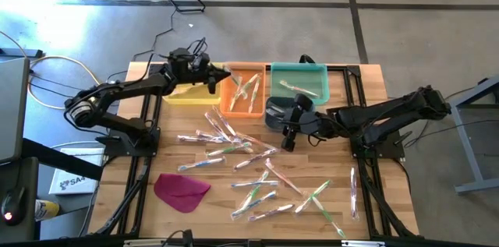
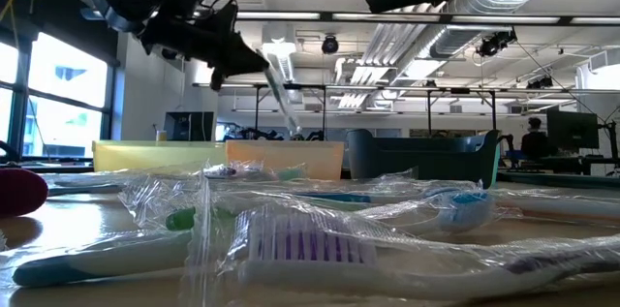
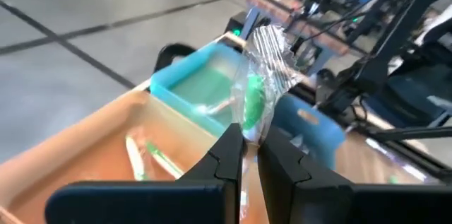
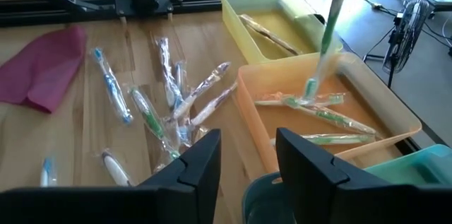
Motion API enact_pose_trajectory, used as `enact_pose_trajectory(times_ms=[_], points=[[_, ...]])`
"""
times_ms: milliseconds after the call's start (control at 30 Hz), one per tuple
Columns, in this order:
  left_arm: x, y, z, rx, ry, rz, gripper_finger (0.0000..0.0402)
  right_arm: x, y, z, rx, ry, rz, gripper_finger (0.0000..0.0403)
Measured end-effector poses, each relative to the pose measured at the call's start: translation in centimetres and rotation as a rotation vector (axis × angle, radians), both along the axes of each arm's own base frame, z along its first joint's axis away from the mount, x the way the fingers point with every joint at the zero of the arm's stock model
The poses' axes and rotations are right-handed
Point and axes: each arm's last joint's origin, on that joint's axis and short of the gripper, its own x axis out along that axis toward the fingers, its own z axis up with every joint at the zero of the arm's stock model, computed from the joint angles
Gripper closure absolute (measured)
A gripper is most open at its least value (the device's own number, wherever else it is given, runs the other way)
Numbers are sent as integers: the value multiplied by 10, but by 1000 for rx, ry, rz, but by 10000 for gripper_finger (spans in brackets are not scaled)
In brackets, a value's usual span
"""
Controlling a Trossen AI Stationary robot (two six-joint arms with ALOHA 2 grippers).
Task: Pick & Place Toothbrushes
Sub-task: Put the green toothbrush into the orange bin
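Surface: wooden slat surface (image 1: 140, 200), glossy wrapped toothbrushes (image 1: 257, 173) scattered across it.
Left pincer (image 3: 247, 155): mine, clenched on a green-handled toothbrush in crinkly clear wrapper (image 3: 256, 97), hanging above the orange plastic bin (image 1: 228, 103).
Right pincer (image 4: 246, 155): parted, empty, near the bins.
Doing it well: I judge I should centre over the bin, lower, then let go.
Materials: slick film, rigid trays.

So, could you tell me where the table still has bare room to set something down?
Bare wood lies between the magenta cloth and the table's left edge, and along the near edge beneath the cloth. Another free strip sits beside the teal bin, toward the right corner. The middle is crowded with wrapped toothbrushes, and the orange bin already holds several.
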Motion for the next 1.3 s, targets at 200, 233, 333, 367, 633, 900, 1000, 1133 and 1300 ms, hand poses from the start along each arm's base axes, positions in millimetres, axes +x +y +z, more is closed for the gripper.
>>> enact_pose_trajectory(times_ms=[200, 233, 333, 367, 633, 900, 1000, 1133, 1300], points=[[8, 8, -19, -34, 58, 29, 378, 0, 0, 0, 0, -1, 0, 275], [9, 9, -24, -53, 69, 31, 378, 0, 0, 0, 3, -2, -2, 275], [15, 15, -40, -114, 98, 32, 378, 0, 0, 0, 6, -3, -4, 275], [17, 16, -45, -145, 96, 24, 378, 0, 0, 0, 6, -3, -4, 275], [28, 24, -67, -211, 73, -9, 378, 0, -1, 0, 6, 0, -6, 275], [29, 24, -72, -224, 94, -6, 368, 0, -1, 0, 6, 0, -8, 275], [29, 25, -73, -215, 99, 5, 346, 0, -1, 0, 5, 0, -8, 275], [28, 26, -73, -208, 104, 36, 312, 0, -1, 0, 6, 0, -8, 275], [28, 26, -73, -180, 113, 39, 282, 0, -1, 0, 6, 0, -8, 275]])
